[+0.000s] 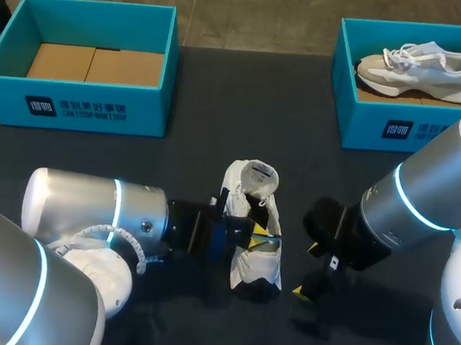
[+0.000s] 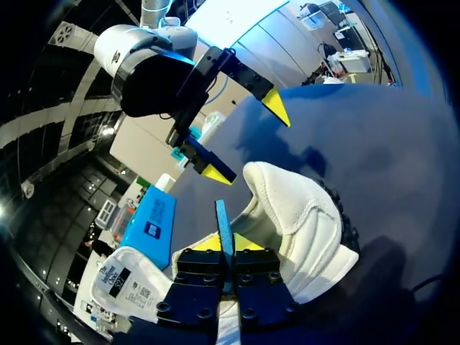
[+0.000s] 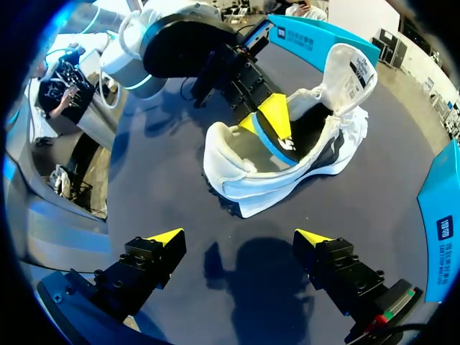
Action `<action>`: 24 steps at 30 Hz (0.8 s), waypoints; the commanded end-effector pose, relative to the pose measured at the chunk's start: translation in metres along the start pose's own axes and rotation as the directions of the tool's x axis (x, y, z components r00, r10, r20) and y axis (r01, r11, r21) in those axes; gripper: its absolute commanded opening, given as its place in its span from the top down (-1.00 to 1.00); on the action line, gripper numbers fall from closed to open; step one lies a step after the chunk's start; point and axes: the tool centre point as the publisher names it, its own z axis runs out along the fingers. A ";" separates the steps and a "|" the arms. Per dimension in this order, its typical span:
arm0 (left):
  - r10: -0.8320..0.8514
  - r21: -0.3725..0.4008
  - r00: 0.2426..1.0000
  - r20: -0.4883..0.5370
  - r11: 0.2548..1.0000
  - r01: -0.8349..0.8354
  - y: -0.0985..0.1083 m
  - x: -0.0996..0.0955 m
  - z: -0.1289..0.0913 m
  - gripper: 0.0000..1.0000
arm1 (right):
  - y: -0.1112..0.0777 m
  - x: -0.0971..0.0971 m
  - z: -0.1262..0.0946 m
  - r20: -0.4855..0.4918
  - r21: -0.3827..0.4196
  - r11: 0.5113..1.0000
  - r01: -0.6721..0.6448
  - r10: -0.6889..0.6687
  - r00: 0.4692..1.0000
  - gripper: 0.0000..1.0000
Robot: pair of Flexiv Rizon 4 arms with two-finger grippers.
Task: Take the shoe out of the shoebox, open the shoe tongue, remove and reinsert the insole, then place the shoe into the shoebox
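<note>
Head view, middle of the table [image 1: 219, 123]: white shoe [image 1: 256, 270] out of its box and resting on its sole, with the tongue [image 1: 254, 175] folded far open over the toe end. From one side of the shoe, left pincer [image 1: 262, 241] reaching into its mouth. In the left wrist view nearly closed, both yellow tips pressed on the thin blue edge of the insole [image 2: 224, 215], standing up between them inside the shoe [image 2: 302, 215]. On the opposite side of the shoe, just beside the heel end and not touching it, right pincer [image 1: 307, 270]; spread wide in the right wrist view [image 3: 238, 237] and holding nothing. Beyond the toe of the shoe, well apart from it, an empty shoebox [image 1: 75, 102] toward the left arm's side and a second shoebox [image 1: 380, 121] toward the right arm's side, with a second shoe [image 1: 417, 68] inside. Most probably the insole step in hand; not possible to tell whether going out or coming back in. Next move, as a judgement: bring the right pincer onto the heel to keep the shoe down, then guide the insole slowly along the length of the shoe with a firm pinch. Otherwise a risk of lifting the whole shoe, or of the thin edge slipping free.
</note>
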 end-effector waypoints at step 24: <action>-0.012 0.049 1.000 -0.024 0.999 0.014 -0.017 -0.002 -0.015 0.68 | -0.001 0.001 0.000 0.002 -0.001 1.000 0.000 0.000 1.000 -1.00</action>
